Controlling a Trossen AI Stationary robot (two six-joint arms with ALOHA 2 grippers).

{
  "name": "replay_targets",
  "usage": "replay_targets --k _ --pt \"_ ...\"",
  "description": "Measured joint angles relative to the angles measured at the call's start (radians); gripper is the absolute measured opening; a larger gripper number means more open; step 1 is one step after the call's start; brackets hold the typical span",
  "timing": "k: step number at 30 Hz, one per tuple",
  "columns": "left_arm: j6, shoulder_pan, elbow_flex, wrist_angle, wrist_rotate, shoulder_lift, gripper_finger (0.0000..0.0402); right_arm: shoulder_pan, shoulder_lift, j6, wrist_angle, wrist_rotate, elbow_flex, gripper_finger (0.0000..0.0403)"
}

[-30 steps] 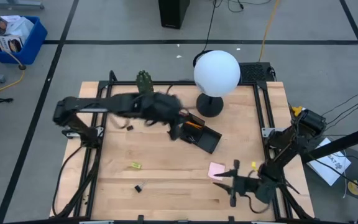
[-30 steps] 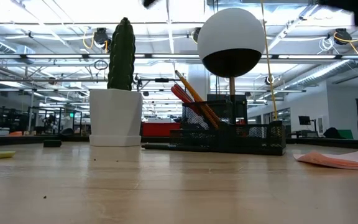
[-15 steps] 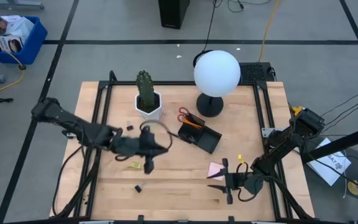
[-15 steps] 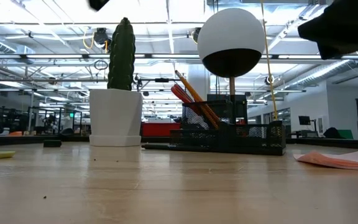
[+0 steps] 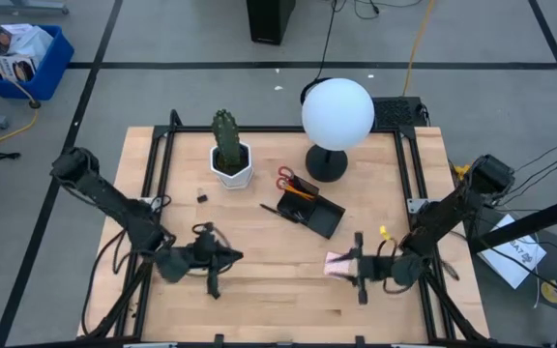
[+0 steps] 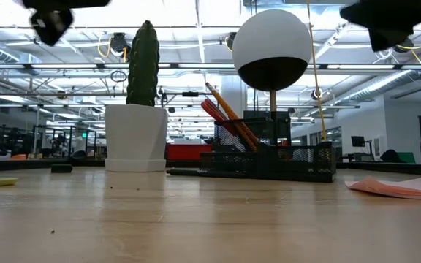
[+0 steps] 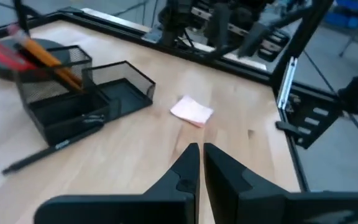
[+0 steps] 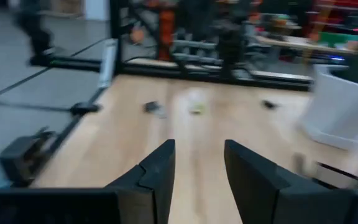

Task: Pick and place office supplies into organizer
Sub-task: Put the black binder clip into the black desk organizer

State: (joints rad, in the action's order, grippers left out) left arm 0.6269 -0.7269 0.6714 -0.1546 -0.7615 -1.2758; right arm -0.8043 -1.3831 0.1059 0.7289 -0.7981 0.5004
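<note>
On the table (image 5: 288, 290), the black mesh organizer (image 5: 309, 208) already holds red-handled scissors (image 5: 286, 180) and orange pencils (image 5: 301, 193). Still outside — a black pen (image 5: 272, 210), pink sticky-note pad (image 5: 337, 262) and small clips (image 5: 202, 198). The left gripper (image 5: 211, 275) hovers closed and empty; the right gripper (image 5: 359, 274), fingers parted, holds nothing near the pad.

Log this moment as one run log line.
left gripper: shut, empty, front-left table | right gripper: open, above pink sticky-note pad | organizer: holds scissors, pencils

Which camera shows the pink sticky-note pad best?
The left wrist view: the pink sticky-note pad lies unobstructed on bare wood. From above the right gripper crowds it; the low view sees it edge-on; the right wrist view misses it.
</note>
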Motion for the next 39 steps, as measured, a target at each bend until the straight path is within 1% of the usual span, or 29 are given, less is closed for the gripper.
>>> replay_targets --k 3,7,8,11,15,19,21,24,25,31,33,36,39 --pt "0.083 -0.051 -0.021 0.004 -0.099 -0.022 0.0024 0.0 0.095 0.039 0.004 -0.099 -0.087 0.013" --pt "0.179 -0.097 -0.022 -0.002 -0.174 -0.073 0.0023 0.0 0.216 0.106 0.007 -0.233 -0.204 0.013" --pt "0.198 -0.103 -0.022 0.0 -0.185 -0.089 0.0023 0.0 0.244 0.121 0.017 -0.256 -0.233 0.013" --pt "0.251 -0.118 -0.022 0.004 -0.211 -0.13 0.0023 0.0 0.321 0.135 0.078 -0.276 -0.312 0.013" --pt "0.317 -0.141 -0.022 0.003 -0.227 -0.179 0.0023 -0.001 0.402 0.128 0.181 -0.272 -0.402 0.013" --pt "0.345 -0.152 -0.022 0.007 -0.243 -0.204 0.0023 -0.002 0.464 0.072 0.269 -0.216 -0.479 0.013" --pt "0.344 -0.153 -0.022 0.003 -0.244 -0.21 0.0023 -0.002 0.489 -0.009 0.251 -0.189 -0.481 0.013" --pt "0.344 -0.152 -0.022 0.004 -0.245 -0.211 0.0023 0.019 0.521 -0.134 0.272 -0.114 -0.481 0.013" --pt "0.344 -0.15 -0.022 0.002 -0.245 -0.211 0.0023 0.032 0.534 -0.155 0.278 -0.112 -0.481 0.013" --pt "0.343 -0.149 -0.022 0.004 -0.248 -0.211 0.0023 0.118 0.631 -0.249 0.224 -0.04 -0.483 0.013" --pt "0.344 -0.149 -0.022 0.004 -0.245 -0.211 0.0024 0.124 0.682 -0.278 0.202 -0.013 -0.483 0.0129" --pt "0.345 -0.149 -0.022 0.004 -0.243 -0.211 0.0023 0.124 0.767 -0.308 0.14 -0.011 -0.483 0.0122" --pt "0.345 -0.149 -0.022 0.008 -0.256 -0.211 0.0023 0.124 0.856 -0.303 0.048 -0.01 -0.483 0.0114"
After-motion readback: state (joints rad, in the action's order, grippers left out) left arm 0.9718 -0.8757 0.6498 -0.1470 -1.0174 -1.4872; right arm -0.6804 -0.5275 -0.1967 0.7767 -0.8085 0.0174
